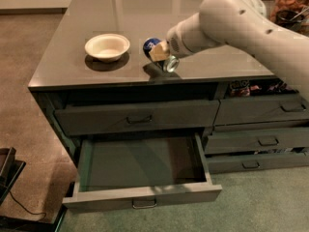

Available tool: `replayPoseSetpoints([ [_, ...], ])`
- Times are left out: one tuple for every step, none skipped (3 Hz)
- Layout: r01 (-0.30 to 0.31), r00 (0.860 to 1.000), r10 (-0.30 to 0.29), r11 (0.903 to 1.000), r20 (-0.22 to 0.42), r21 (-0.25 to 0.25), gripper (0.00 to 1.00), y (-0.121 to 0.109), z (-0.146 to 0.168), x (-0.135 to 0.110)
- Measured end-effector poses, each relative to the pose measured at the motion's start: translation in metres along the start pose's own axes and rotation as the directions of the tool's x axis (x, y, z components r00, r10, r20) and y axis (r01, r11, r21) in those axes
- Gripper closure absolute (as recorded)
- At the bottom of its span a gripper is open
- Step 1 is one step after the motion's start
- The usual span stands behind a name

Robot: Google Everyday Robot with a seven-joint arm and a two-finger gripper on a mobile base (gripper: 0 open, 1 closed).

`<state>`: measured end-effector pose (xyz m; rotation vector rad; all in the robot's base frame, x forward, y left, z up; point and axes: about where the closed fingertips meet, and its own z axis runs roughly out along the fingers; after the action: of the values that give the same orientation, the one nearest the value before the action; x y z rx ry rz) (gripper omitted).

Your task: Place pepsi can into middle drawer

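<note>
The pepsi can point(155, 46), blue with a silver end, is tilted on its side a little above the dark countertop point(87, 13), to the right of the white bowl. My gripper point(160, 53) is shut on the can, with a tan finger point(158, 52) across its side. The white arm reaches in from the upper right. The middle drawer point(145, 162) stands pulled open below the counter's front edge, its flat dark inside bare, with a small silvery bar handle point(144, 203) on its front.
A white bowl point(107, 46) sits on the counter left of the can. The top drawer point(137, 117) above the open one is shut. Narrower drawers point(263, 141) stand to the right. A jar point(289, 4) stands at the far right. A dark object point(7, 170) lies on the floor at left.
</note>
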<state>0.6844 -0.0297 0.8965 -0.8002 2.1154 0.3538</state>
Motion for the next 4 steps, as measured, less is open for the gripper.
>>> replayPoseSetpoints([
  [0.017,1.000,-0.016,0.9989,0.010,-0.043,1.00,0.006,-0.013,0.001],
  [0.018,1.000,-0.018,0.9989,0.012,-0.044,1.00,0.007,-0.012,0.000],
  [0.052,0.998,-0.051,0.9958,0.021,-0.075,1.00,0.015,-0.017,0.002],
  [0.103,0.994,-0.096,0.9813,0.053,-0.162,1.00,0.035,-0.040,0.010],
])
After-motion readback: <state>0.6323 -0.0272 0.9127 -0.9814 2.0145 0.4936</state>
